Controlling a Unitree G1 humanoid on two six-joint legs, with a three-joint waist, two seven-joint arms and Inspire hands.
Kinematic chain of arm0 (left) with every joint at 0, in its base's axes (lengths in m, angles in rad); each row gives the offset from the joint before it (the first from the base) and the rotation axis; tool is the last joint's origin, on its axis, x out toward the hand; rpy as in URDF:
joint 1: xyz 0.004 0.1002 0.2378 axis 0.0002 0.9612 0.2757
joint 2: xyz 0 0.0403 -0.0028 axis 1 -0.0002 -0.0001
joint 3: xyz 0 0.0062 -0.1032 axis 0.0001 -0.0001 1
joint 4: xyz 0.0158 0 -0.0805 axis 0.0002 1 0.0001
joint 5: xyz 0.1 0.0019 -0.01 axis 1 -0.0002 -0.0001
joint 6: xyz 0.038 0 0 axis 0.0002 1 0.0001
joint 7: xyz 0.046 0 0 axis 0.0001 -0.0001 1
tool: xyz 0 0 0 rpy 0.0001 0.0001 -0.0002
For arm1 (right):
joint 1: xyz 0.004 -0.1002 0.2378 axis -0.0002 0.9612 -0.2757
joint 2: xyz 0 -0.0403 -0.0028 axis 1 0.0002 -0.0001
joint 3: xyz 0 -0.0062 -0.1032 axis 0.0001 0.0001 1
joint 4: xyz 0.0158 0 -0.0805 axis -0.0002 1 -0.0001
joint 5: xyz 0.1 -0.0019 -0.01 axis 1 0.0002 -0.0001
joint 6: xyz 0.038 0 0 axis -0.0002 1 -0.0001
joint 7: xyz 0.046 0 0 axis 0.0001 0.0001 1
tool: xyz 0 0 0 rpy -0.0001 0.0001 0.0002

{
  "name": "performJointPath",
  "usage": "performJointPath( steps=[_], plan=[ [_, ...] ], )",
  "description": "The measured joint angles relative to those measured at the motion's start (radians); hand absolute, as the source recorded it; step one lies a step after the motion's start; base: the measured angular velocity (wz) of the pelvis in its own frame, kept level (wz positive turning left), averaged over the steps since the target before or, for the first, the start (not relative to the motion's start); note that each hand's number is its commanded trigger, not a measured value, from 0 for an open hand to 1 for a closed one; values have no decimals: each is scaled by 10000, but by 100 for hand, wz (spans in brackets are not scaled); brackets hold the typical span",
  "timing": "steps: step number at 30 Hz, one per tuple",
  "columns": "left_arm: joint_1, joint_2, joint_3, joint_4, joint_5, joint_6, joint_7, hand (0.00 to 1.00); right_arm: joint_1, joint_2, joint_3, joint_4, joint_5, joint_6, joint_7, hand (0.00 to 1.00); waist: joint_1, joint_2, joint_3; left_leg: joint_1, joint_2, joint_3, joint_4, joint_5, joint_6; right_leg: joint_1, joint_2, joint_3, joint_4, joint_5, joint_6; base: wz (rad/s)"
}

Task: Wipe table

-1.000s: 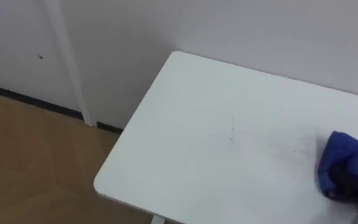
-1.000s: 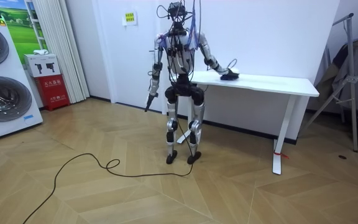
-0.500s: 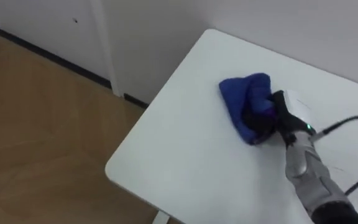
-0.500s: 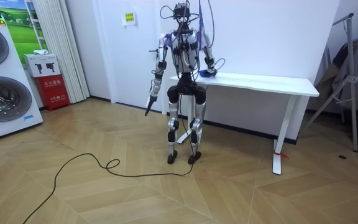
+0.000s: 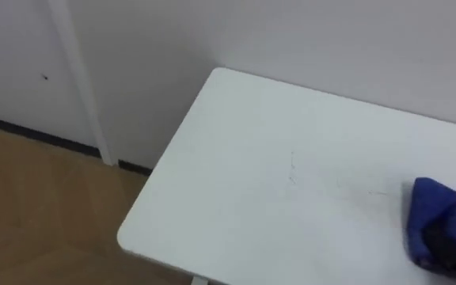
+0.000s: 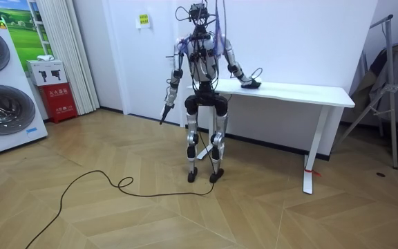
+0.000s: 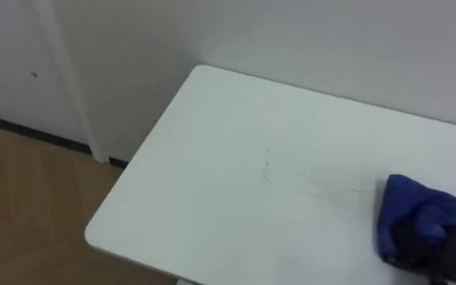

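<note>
Left eye view: the crumpled blue wiping cloth (image 5: 438,226) lies at four o'clock on the white rectangular table (image 5: 252,190).

Right eye view: my right hand (image 7: 438,249) looks curled into the cloth. I should press it flat and sweep toward nine o'clock, over the faint dark marks (image 7: 266,168).

Room view: my left hand (image 6: 166,109) hangs idle beside me.

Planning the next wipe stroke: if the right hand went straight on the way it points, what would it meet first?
The blue cloth that the right hand holds comes first. Past it, leftward, lies only bare white table with faint marks, so the way looks free, though depth is unclear.
</note>
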Motion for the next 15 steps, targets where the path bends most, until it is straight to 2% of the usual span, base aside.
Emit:
performJointPath(
  steps=[1,2,3,4,5,6,7,9,10,11,12,13,14,15],
  plan=[
    [-172,48,-114,179,-21,-134,33,0,-378,91,263,-4,-50,264,-5,100,240,10,10,-165,198,167,147,-13,-92,-32,-236,24,34,-1,42,-130],
    [-464,151,-300,548,-27,-266,46,0,-1328,374,1086,-4,-87,634,79,100,699,18,53,-577,551,357,427,-24,-335,-140,-682,81,-219,45,135,-129],
    [-747,276,-594,949,-41,-337,36,0,-2393,574,2057,0,-212,806,358,100,1104,15,119,-923,909,503,645,40,-560,-130,-995,106,-872,205,394,-127],
    [-889,317,-702,1101,-41,-341,24,0,-2963,742,2592,3,-398,831,581,100,1333,2,163,-1116,1055,454,694,107,-691,-82,-1138,110,-1349,303,531,-103],
    [-1181,367,-781,1204,-25,-350,-16,0,-3982,941,3520,-16,-738,725,990,100,1799,-17,295,-1469,1367,297,746,251,-989,-4,-1270,37,-2258,603,661,-61],
    [-1492,422,-789,1201,-40,-378,-126,0,-4959,980,4067,9,-1080,412,1471,100,2125,-59,445,-1925,1665,-51,745,461,-1337,37,-1220,67,-3104,1001,703,-24],
    [-1629,469,-803,1201,-42,-378,-195,0,-5384,974,4199,50,-1260,221,1646,100,2211,-157,430,-2216,1783,-286,709,625,-1498,42,-1199,60,-3438,1200,709,42],
    [-1645,834,-1018,1156,-104,-325,-355,0,-6212,975,4317,127,-1533,-256,2007,100,2318,-224,453,-2784,2309,-1233,454,1271,-2314,-10,-897,-38,-4055,1701,766,87],
    [-1427,994,-982,1087,-255,-249,-408,0,-5977,907,4313,-52,-1666,-375,2069,100,2265,-185,386,-2756,2648,-1639,293,1523,-2644,-73,-594,-37,-3316,1155,1636,66],
    [-1238,1033,-901,1015,-312,-233,-408,0,-5820,848,4312,-246,-1687,-374,2120,100,2269,-151,392,-2685,2869,-1778,172,1678,-2446,-210,-406,-50,-2759,697,1610,47],
    [-839,1022,-823,1005,-508,-131,-445,0,-5111,747,4311,-444,-1704,-360,2224,100,2117,-155,393,-2598,3214,-1787,-49,2181,-1715,-365,-112,-118,-1937,76,1228,25],
    [-652,976,-805,1010,-684,-41,-494,0,-4693,670,4276,-487,-1642,-381,2254,100,1996,-166,388,-2527,3343,-1667,-192,2497,-1477,-347,9,-155,-1722,-132,1089,33],
    [-210,846,-717,1005,-745,62,-643,0,-3765,635,3855,-1131,-1456,-641,2242,100,1634,-174,365,-2395,3440,-1420,-403,3083,-1455,-277,154,-196,-1546,-513,993,20],
    [172,694,-482,1004,-749,121,-813,0,-2979,387,3724,-1616,-1466,-872,2183,100,1249,-130,316,-2302,3457,-1214,-390,3239,-1530,-246,276,-317,-1473,-725,857,14]
  ],
)
